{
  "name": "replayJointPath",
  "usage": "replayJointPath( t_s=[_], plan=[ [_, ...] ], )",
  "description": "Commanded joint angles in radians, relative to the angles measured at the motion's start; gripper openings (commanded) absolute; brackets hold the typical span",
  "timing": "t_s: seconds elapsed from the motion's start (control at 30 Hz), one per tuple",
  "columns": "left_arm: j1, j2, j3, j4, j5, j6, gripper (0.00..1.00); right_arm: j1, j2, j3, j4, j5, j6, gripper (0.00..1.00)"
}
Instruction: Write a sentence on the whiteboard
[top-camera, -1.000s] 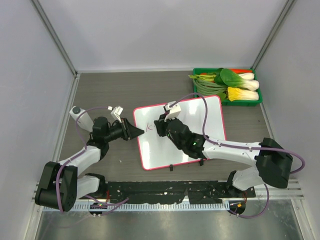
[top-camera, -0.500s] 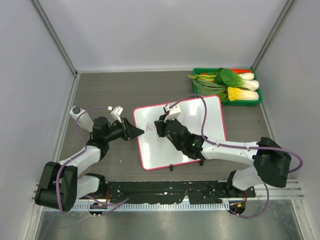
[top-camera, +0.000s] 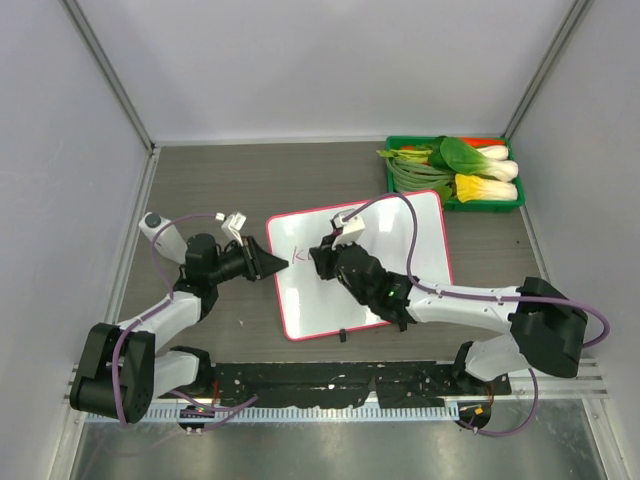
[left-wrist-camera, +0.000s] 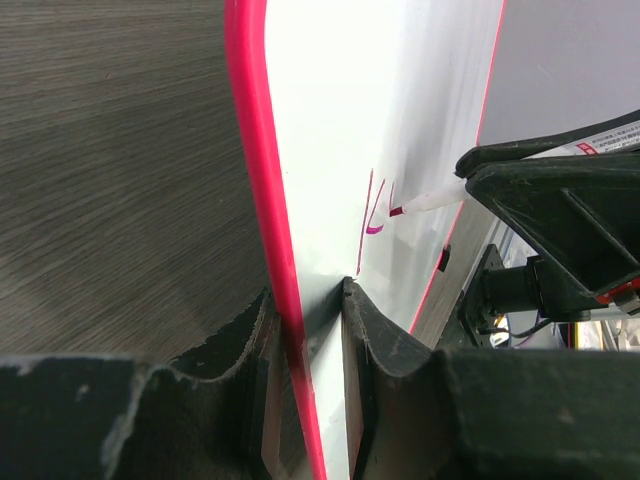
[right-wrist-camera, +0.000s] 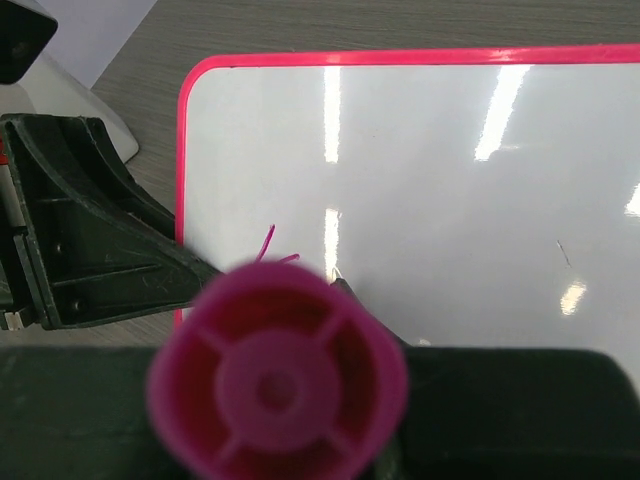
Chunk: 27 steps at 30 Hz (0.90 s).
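Our left gripper (left-wrist-camera: 307, 292) pinches the board (top-camera: 428, 240) by its edge on the table (top-camera: 220, 180). Our right gripper (top-camera: 322, 258) squeezes the pen (right-wrist-camera: 278, 375), which has barely moved. We have only the first pink strokes (left-wrist-camera: 372, 205).

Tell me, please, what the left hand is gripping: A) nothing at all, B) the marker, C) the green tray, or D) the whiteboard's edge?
D: the left wrist view shows the left hand clamped on the pink edge of the whiteboard.
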Motion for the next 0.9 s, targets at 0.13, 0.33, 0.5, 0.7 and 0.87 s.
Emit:
replayJointPath(
  t_s=[0.13, 0.33, 0.5, 0.7, 0.87],
  plan=[
    [-0.01, 0.001, -0.013, -0.017, 0.013, 0.065, 0.0, -0.002, -0.021, -0.012, -0.024, -0.004, 0.006, 0.01],
    [-0.01, 0.003, -0.013, -0.017, 0.013, 0.065, 0.0, -0.002, -0.081, 0.003, 0.009, -0.034, 0.007, 0.01],
    [-0.01, 0.0, -0.013, -0.019, 0.013, 0.065, 0.0, -0.004, -0.101, 0.014, 0.048, 0.015, 0.0, 0.01],
    [-0.01, -0.002, -0.014, -0.017, 0.013, 0.065, 0.0, -0.007, -0.038, 0.062, 0.064, 0.051, -0.016, 0.02],
    [-0.01, -0.003, -0.014, -0.017, 0.012, 0.063, 0.0, -0.013, -0.01, 0.085, 0.064, 0.052, -0.017, 0.01]
  ],
)
